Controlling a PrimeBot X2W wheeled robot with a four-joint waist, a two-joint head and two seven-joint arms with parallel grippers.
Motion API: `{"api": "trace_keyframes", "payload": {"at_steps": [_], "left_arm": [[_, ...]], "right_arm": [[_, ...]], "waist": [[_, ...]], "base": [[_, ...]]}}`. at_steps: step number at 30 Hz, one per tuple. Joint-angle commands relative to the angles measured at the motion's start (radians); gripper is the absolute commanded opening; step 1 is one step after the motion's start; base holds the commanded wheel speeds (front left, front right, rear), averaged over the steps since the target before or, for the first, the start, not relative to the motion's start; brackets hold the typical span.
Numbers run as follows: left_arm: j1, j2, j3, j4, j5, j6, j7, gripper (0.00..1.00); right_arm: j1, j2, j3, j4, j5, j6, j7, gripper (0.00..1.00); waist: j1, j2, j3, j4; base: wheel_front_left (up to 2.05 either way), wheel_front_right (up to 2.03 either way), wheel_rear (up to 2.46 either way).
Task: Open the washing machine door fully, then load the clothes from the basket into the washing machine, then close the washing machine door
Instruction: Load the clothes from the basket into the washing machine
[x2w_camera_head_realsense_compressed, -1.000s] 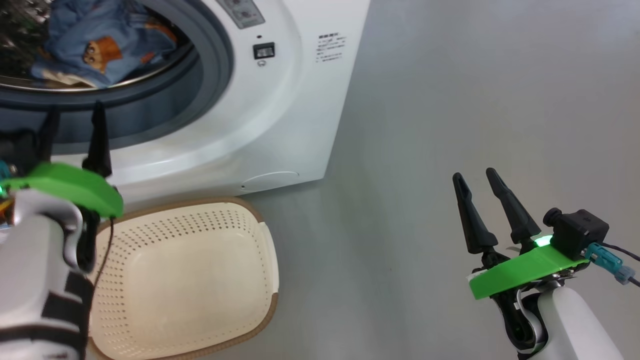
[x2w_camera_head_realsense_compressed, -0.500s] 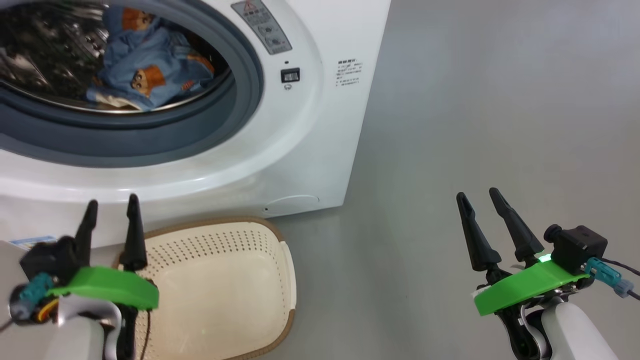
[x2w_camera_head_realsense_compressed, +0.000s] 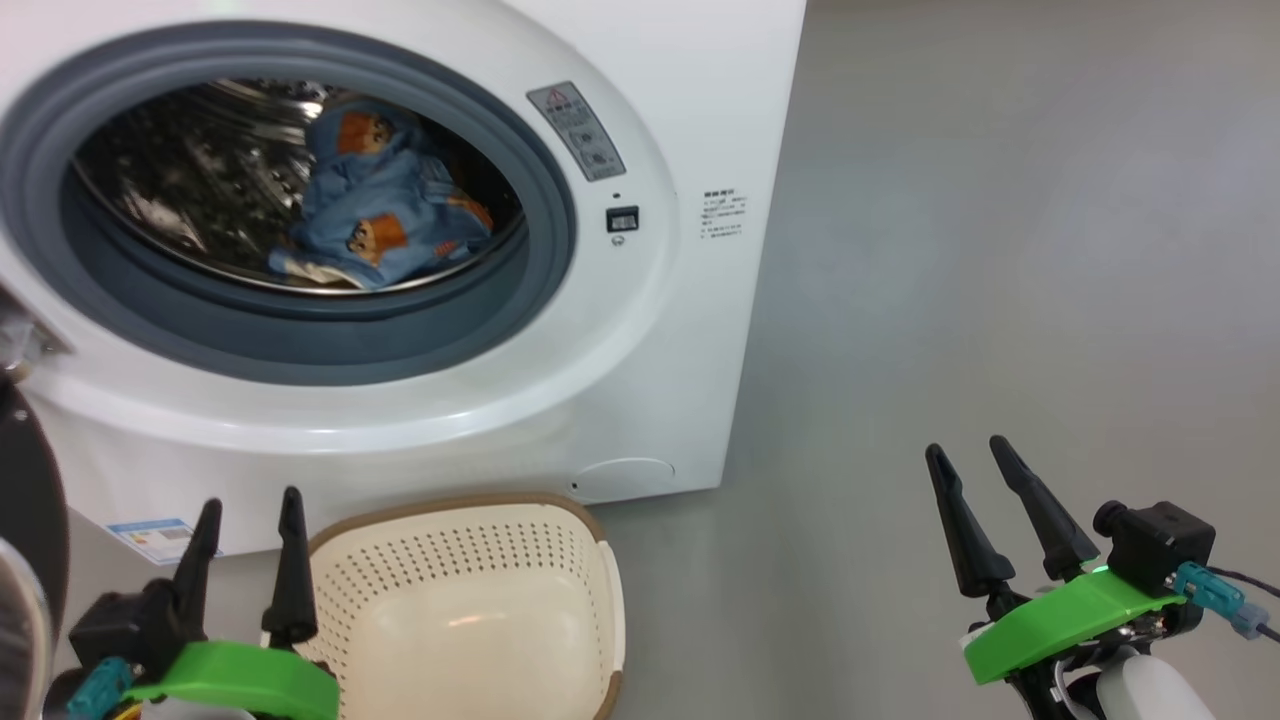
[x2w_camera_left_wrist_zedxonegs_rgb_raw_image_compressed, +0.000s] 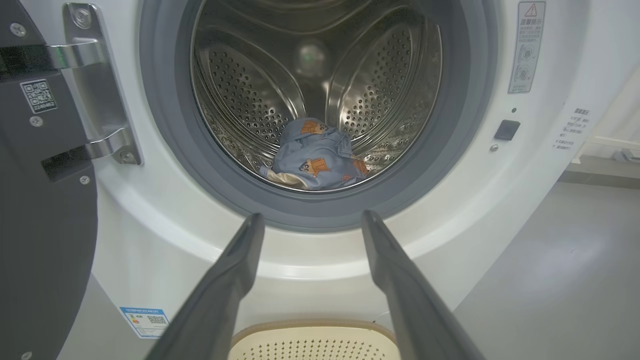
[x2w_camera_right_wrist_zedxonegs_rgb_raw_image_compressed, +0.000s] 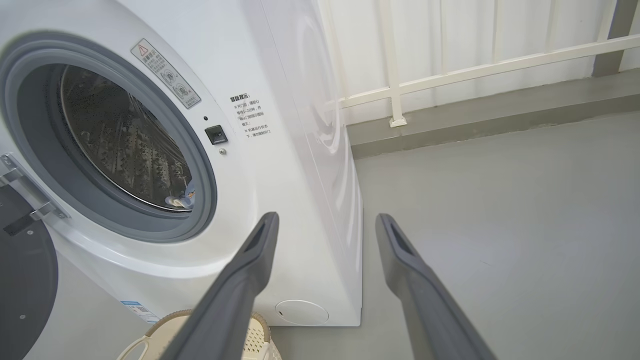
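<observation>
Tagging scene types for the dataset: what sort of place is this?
Probably a laundry or utility area. A white front-loading washing machine stands on a grey floor, a cream perforated basket sits before it, and a white railing runs beyond.

A smooth grey floor spread out to the right, catching soft patches of light. Along its far side ran a low raised grey ledge. On it stood a white railing, in front of a pale panelled wall. A dark upright rose at the far right.
</observation>
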Motion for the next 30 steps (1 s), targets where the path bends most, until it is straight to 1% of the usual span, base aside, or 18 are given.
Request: {"api": "trace_keyframes", "payload": {"at_steps": [1, 7, 12, 30], "left_arm": [[-0.001, 0.014, 0.033, -0.031, 0.003, 0.006, -0.005, 1.00], [0.047, -0.009, 0.029, -0.050, -0.001, 0.020, -0.005, 1.00], [0.071, -0.019, 0.030, -0.053, -0.009, 0.020, -0.005, 1.00], [0.081, -0.023, 0.021, -0.046, 0.000, -0.014, -0.005, 1.00]], "right_arm": [[0.006, -0.010, 0.024, -0.022, 0.011, 0.008, -0.008, 1.00], [0.033, -0.011, 0.023, -0.018, 0.013, 0.008, -0.008, 1.00], [0.044, -0.013, 0.026, -0.019, 0.013, 0.008, -0.008, 1.00], [0.054, -0.020, 0.026, -0.024, 0.012, 0.008, -0.008, 1.00]], "waist": [[0.0000, 0.0000, -0.036, 0.025], [0.0000, 0.0000, -0.090, 0.057], [0.0000, 0.0000, -0.109, 0.069], [0.0000, 0.0000, -0.121, 0.084]], "base": [[0.00, 0.00, 0.00], [0.00, 0.00, 0.00], [0.00, 0.00, 0.00], [0.00, 0.00, 0.00]]}}
